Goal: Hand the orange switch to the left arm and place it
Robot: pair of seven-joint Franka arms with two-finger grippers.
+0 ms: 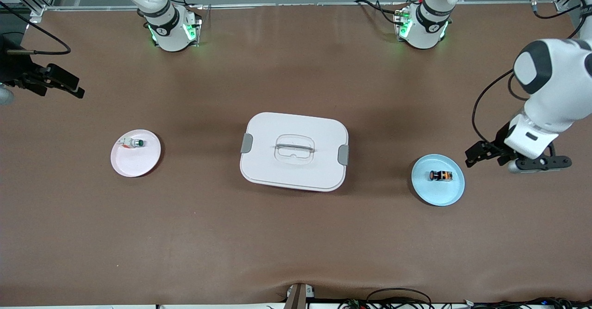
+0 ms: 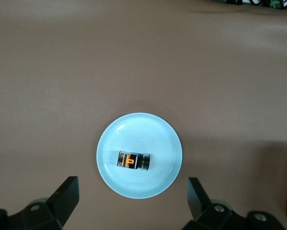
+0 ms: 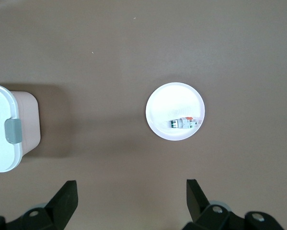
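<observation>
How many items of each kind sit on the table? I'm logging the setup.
Plates: 2, a blue plate and a pink plate
Switch parts: 2, the orange switch and a white part with a green button
Boxes: 1, the white box
Total: 5

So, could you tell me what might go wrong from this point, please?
1. The orange switch lies on its side on the blue plate; being small and round, it may roll or slip now that the open left gripper, up beside the plate, has left it there.
2. The box sits between both plates, so a low move of either arm across the table could hit it.
3. The open right gripper waits at the table's edge; a low move from there could knock the pink plate.
</observation>
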